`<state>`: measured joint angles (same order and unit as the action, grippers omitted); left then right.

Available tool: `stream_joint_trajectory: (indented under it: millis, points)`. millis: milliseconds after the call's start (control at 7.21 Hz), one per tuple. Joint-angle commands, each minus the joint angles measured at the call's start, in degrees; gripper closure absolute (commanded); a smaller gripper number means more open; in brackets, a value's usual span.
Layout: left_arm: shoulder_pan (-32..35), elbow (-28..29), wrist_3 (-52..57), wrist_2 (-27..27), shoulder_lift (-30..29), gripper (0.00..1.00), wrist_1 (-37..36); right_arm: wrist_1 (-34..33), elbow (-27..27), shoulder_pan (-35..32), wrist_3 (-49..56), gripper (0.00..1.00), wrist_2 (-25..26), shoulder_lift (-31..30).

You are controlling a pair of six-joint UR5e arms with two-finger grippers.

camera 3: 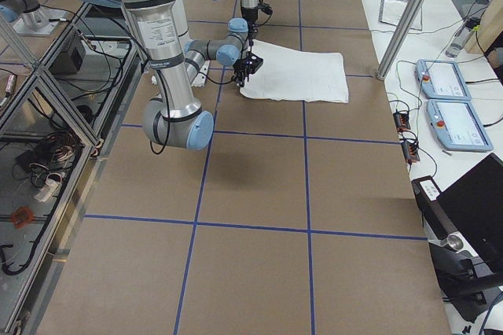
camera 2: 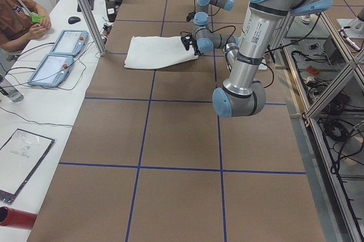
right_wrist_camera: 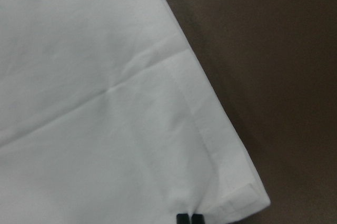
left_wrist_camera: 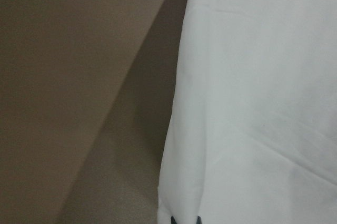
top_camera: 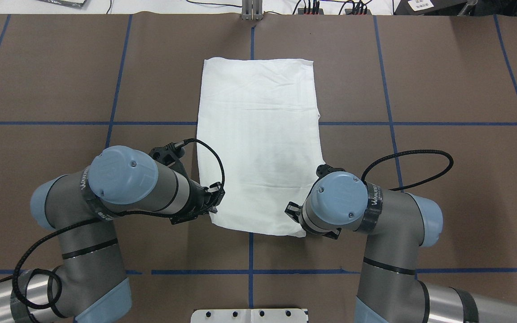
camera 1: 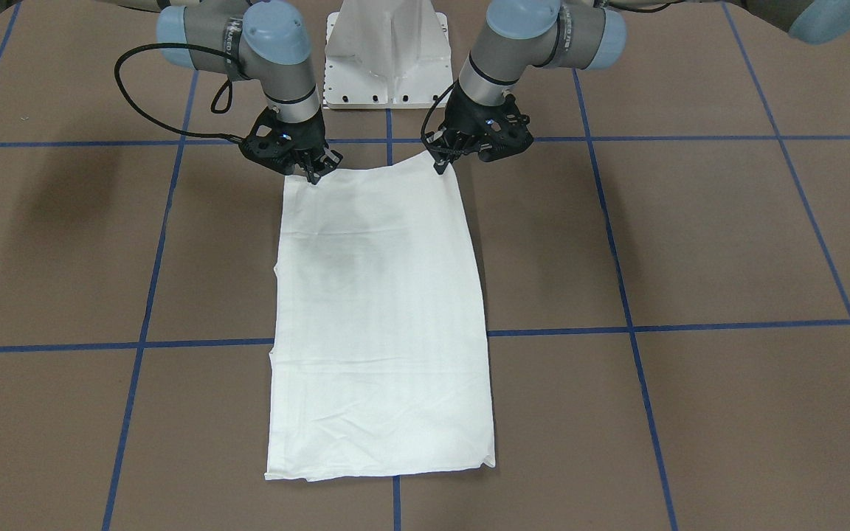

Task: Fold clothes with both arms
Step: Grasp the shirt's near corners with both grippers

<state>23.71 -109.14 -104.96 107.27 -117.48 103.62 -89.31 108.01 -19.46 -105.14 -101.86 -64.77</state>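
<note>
You see the left claw (camera 1: pixel 443 164) and the right claw (camera 1: pixel 314 174), each clenched on a near corner of the cloth (camera 1: pixel 381 310), which lies on the bench (camera 1: pixel 690 243).

Front cam: across the surface (camera 1: pixel 690 236), steep down, facing the base (camera 1: pixel 387 51). Overhead: high over the surface, looking steeply down. Side cams: at the surface ends, far back, looking along it. Wrist cams: point-blank on cloth (left_wrist_camera: pixel 253 103) edges, left fingers (left_wrist_camera: pixel 173 220) and right fingers (right_wrist_camera: pixel 182 219) at frame bottom. All six share the cloth.
</note>
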Motion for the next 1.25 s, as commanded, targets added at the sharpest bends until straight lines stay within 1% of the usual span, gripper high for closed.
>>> stream_joint_trajectory:
  millis: [0,277,416,554,693,832,970,1109]
  points:
    - [-0.8,-5.7,-0.9,0.7,0.4,1.0,-5.2,-0.3,5.8,1.3,-0.2,1.0,0.0,-2.5]
    - [-5.0,-10.9,-3.9,1.4,0.4,1.0,-11.7,-0.8,11.1,4.9,-0.2,1.0,-0.2,-5.7]
    - [-7.3,-13.4,-4.3,1.4,0.5,1.0,-15.1,-4.3,13.6,6.6,-0.2,1.0,-3.0,-5.8]
    - [-7.6,-14.7,-4.3,1.4,0.5,1.0,-17.6,-5.6,15.2,6.6,-0.2,1.0,-5.6,-5.4]
    - [-7.5,-14.7,-4.3,1.4,0.7,1.0,-17.8,-5.5,14.8,6.9,-0.2,1.0,-5.3,-4.8]
    - [-7.2,-14.0,-3.7,1.4,0.5,1.0,-17.8,-5.4,13.0,4.5,0.7,1.0,-4.6,-3.0]
    - [-4.3,-13.4,-3.2,1.2,0.1,1.0,-17.4,-5.3,10.9,1.9,2.8,1.0,-4.6,-0.6]
    - [0.8,-12.7,-0.1,1.6,-0.6,1.0,-17.0,-5.3,9.1,-1.1,6.9,1.0,-4.7,1.6]
